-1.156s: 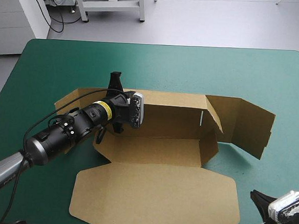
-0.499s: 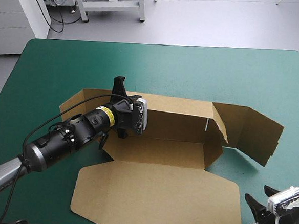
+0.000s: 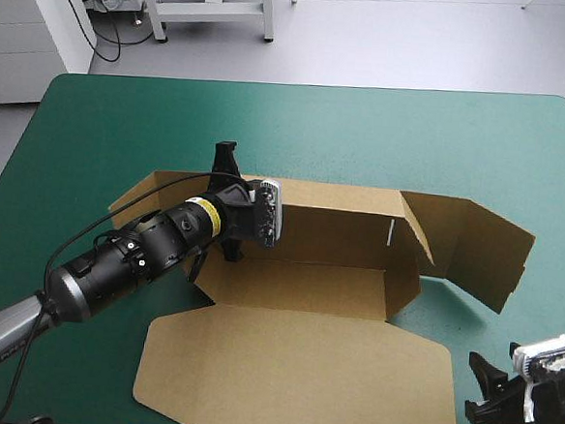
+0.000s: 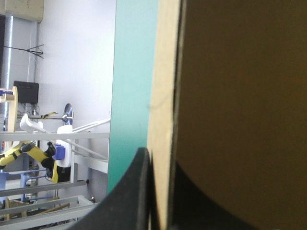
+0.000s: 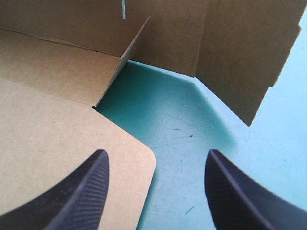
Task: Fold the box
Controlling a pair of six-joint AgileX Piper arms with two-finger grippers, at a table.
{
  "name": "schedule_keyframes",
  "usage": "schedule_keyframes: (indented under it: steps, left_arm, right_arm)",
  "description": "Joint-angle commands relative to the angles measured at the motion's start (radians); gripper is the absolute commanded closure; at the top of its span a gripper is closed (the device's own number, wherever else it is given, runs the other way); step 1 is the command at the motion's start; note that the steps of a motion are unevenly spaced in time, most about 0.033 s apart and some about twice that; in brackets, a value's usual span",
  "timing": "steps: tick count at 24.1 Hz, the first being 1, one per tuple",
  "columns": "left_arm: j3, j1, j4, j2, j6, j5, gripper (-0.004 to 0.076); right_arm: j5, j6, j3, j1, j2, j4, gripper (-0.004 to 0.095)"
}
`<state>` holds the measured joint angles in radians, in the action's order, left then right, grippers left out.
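The brown box point(image 3: 307, 282) lies mid-table with its long back wall raised and its lid point(image 3: 291, 368) flat toward the near edge. At its right end a side flap point(image 3: 474, 250) stands up at an angle. My left gripper point(image 3: 227, 206) is shut on the back wall near the box's left end. In the left wrist view the board's edge point(image 4: 163, 110) runs between its black fingers point(image 4: 132, 196). My right gripper point(image 3: 491, 394) hovers open off the lid's right corner. Ahead of that gripper point(image 5: 156, 189) are the lid's rounded corner point(image 5: 139, 163) and the flap point(image 5: 244, 62).
Teal-green cover point(image 3: 366, 131) shows on the left, right and far sides of the box. The widest stretch lies toward the far edge. Between the lid's right corner and the raised flap is a patch of cover point(image 5: 182, 124). The table's right edge is close to my right gripper.
My right gripper has gone from shut to open and shifted slightly by the near right corner. Earlier the left gripper nudged the back wall and the box a little to the right.
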<state>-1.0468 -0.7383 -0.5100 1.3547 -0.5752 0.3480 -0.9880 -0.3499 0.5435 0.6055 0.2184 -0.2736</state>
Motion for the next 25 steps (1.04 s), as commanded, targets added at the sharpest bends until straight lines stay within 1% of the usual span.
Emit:
schedule_keyframes:
  steps: [1, 5, 7, 8, 9, 10, 12, 13, 15, 17, 21, 24, 25]
  left_arm:
    - [-0.019, -0.007, -0.057, -0.016, 0.137, 0.124, 0.0732]
    - [-0.019, -0.052, -0.251, -0.014, 0.308, 0.208, 0.0732]
    - [-0.019, -0.091, -0.354, -0.014, 0.417, 0.251, 0.0732]
    - [-0.019, -0.136, -0.438, -0.014, 0.507, 0.282, 0.0732]
    - [-0.011, -0.167, -0.502, -0.014, 0.601, 0.288, 0.0732]
    - [0.001, -0.181, -0.541, -0.014, 0.637, 0.291, 0.0732]
    - [0.054, -0.204, -0.669, -0.012, 0.721, 0.330, 0.0732]
    - [0.096, -0.204, -0.742, -0.012, 0.788, 0.367, 0.0732]
    - [0.138, -0.204, -0.800, -0.012, 0.868, 0.393, 0.0732]
    - [0.143, -0.206, -0.797, -0.014, 0.902, 0.386, 0.0732]
    - [0.143, -0.234, -0.811, -0.014, 0.907, 0.379, 0.0732]
    - [0.143, -0.251, -0.824, -0.014, 0.907, 0.364, 0.0732]
    - [0.143, -0.256, -0.829, -0.014, 0.907, 0.356, 0.0732]
  right_arm:
    - [0.065, -0.008, 0.102, -0.001, 0.102, -0.053, 0.0366]
    - [0.065, -0.013, 0.227, -0.001, 0.242, -0.099, 0.0366]
    - [0.065, -0.050, 0.302, -0.001, 0.303, -0.117, 0.0367]
    - [0.063, -0.067, 0.378, -0.001, 0.367, -0.128, 0.0367]
    - [0.057, -0.067, 0.445, -0.001, 0.420, -0.133, 0.0367]
    - [0.047, -0.067, 0.482, -0.001, 0.449, -0.138, 0.0367]
    - [-0.010, -0.067, 0.589, -0.001, 0.534, -0.160, 0.0367]
    - [-0.047, -0.086, 0.655, -0.001, 0.588, -0.186, 0.0367]
    - [-0.067, -0.086, 0.732, -0.001, 0.653, -0.213, 0.0367]
    - [-0.067, -0.086, 0.791, -0.003, 0.701, -0.216, 0.0367]
    - [-0.081, -0.086, 0.941, -0.003, 0.817, -0.218, 0.0367]
    - [-0.135, -0.066, 1.044, -0.003, 0.900, -0.230, 0.0367]
    - [-0.169, -0.046, 1.082, -0.003, 0.932, -0.231, 0.0367]
